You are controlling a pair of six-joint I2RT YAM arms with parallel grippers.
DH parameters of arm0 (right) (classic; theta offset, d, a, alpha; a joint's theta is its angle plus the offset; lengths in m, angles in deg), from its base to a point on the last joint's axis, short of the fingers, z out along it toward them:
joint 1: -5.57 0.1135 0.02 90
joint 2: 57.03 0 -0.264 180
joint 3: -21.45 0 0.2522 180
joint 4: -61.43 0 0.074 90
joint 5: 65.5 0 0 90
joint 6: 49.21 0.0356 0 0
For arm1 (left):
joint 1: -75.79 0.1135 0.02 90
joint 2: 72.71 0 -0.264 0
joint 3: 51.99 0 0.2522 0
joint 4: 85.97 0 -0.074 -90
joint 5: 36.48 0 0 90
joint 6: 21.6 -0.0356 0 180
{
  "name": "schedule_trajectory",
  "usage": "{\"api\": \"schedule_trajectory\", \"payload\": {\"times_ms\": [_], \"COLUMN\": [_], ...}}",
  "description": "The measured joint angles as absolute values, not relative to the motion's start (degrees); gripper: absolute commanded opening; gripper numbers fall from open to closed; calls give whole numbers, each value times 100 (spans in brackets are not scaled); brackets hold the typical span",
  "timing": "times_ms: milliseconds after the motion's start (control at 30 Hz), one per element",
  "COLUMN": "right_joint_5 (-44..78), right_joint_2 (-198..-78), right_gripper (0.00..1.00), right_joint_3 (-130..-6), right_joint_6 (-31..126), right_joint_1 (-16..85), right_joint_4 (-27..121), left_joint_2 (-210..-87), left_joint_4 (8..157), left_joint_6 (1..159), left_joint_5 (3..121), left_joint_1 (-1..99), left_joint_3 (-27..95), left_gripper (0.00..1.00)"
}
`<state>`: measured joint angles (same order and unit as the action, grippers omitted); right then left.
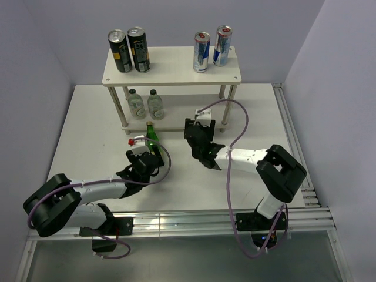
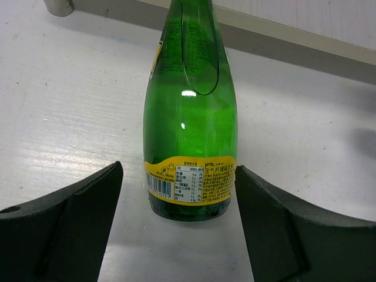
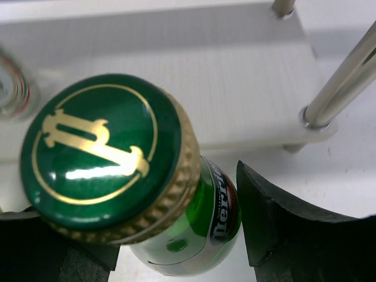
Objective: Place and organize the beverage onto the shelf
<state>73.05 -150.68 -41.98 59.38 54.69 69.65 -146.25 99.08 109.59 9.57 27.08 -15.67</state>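
The cream-white two-tier shelf [image 1: 176,67] stands at the back. A green glass bottle [image 1: 153,140] with a yellow label lies on its side on the table in front of it. My left gripper [image 1: 148,160] is open, one finger on each side of that bottle's base [image 2: 189,147], with a gap on the left. My right gripper [image 1: 202,150] is shut on a second green bottle [image 3: 106,153] with a green-and-gold cap, held before the shelf's lower board [image 3: 194,88]. From above, this bottle is mostly hidden under the gripper.
Two black-and-yellow cans [image 1: 129,51] stand at the top board's left, and two silver-blue cans [image 1: 211,48] at its right. Two small clear bottles [image 1: 145,104] stand at the lower board's left. A shelf leg [image 3: 341,82] is close to my right gripper's right.
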Motion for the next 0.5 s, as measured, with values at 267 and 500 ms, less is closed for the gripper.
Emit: {"api": "schedule_trajectory", "payload": {"times_ms": [267,500], "right_joint_5": [7104,6951], "right_joint_2": [-15050,-15422], "right_gripper": [0,0], "right_joint_3": [-4926,-5615], "right_joint_6": [5763,5747], "right_joint_1": [4724,4193], "right_joint_4": [6860,6838], "left_joint_2": [-14555,-14555], "left_joint_4": [9923,9925], "left_joint_6": [10959,10957], "left_joint_5": [957,957], "left_joint_1": [2708,2708], "left_joint_3": [-1604,-1615], "left_gripper": [82,82]}}
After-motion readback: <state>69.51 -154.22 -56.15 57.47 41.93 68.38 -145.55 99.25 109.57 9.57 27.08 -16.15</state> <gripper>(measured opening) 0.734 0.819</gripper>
